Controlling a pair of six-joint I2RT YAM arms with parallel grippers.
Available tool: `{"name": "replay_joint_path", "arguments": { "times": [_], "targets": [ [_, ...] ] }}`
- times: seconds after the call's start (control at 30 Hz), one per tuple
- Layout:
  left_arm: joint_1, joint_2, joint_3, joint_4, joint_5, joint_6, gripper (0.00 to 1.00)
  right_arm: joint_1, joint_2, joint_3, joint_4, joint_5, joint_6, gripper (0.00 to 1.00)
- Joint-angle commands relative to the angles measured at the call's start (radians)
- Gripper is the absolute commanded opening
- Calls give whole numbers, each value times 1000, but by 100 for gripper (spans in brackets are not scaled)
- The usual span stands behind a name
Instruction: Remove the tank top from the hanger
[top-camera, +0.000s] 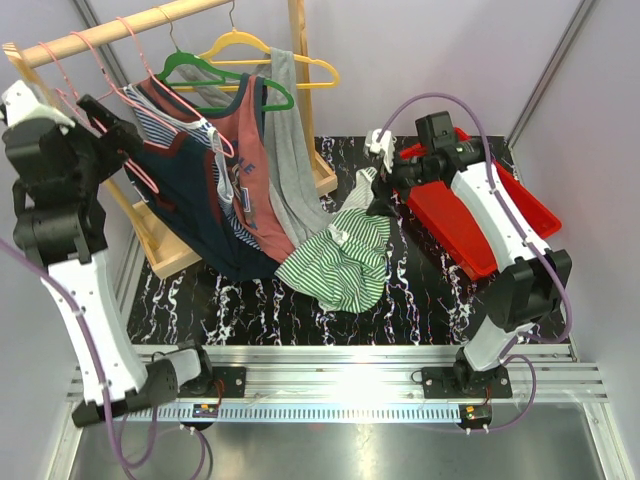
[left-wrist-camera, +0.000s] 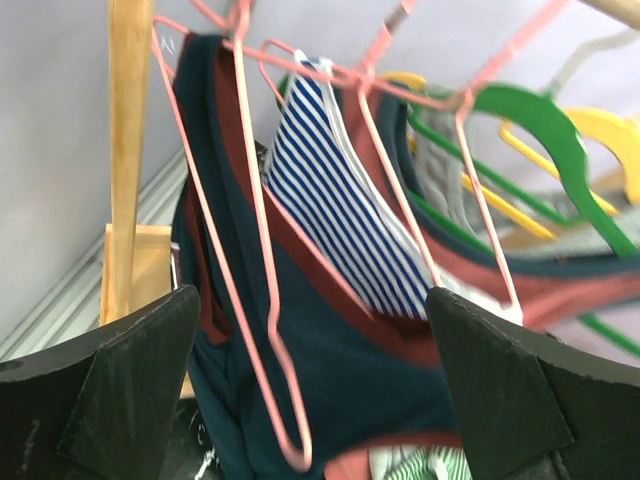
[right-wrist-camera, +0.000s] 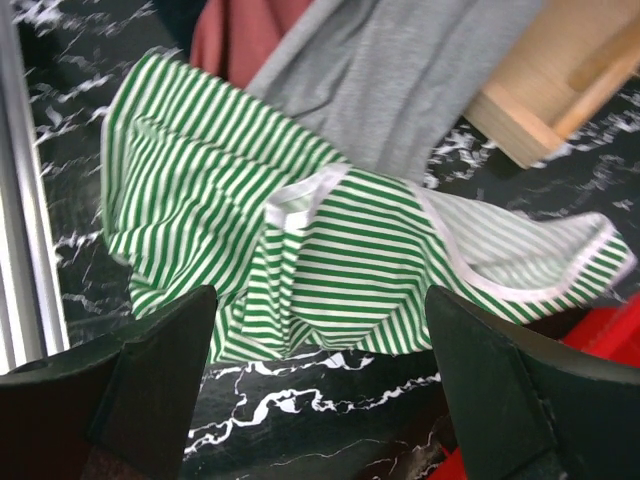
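1. Rack (top-camera: 110, 28), left end: the left gripper (left-wrist-camera: 310, 330) is raised here, jaws spread wide and holding nothing. A pink wire hanger (left-wrist-camera: 268, 300) and the navy tank top (left-wrist-camera: 340, 380) sit framed between its fingers, apparently lined up for separating.
2. The navy tank top is on that hanger and sags toward the table. A blue-striped top (left-wrist-camera: 340, 200) hangs just behind it. Blur hides which strap rides which wire.
3. Centre: the maroon top (top-camera: 255, 190) and grey garment (top-camera: 290, 150) overlap, so their hanger seating is unclear.
4. The green-striped tank top (top-camera: 345, 260) lies crumpled on the table, off any hanger.
5. The right gripper (right-wrist-camera: 320, 340) hovers above it, jaws wide and empty. Its arm partly covers the red bin (top-camera: 445, 225).
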Motion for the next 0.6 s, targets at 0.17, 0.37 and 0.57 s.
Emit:
{"name": "replay_joint_path", "arguments": {
  "times": [0.17,0.37,0.57],
  "targets": [
    [5,-303,-278,155,131,19,99,48,49,-95,-198,-180,-471,93],
    [7,-477,-439,154,134,25,99,191,33,-357,291,123,-193,98],
    [7,-536,-447,102,113,38,99,240,83,-453,540,352,-31,98]
  ]
}}
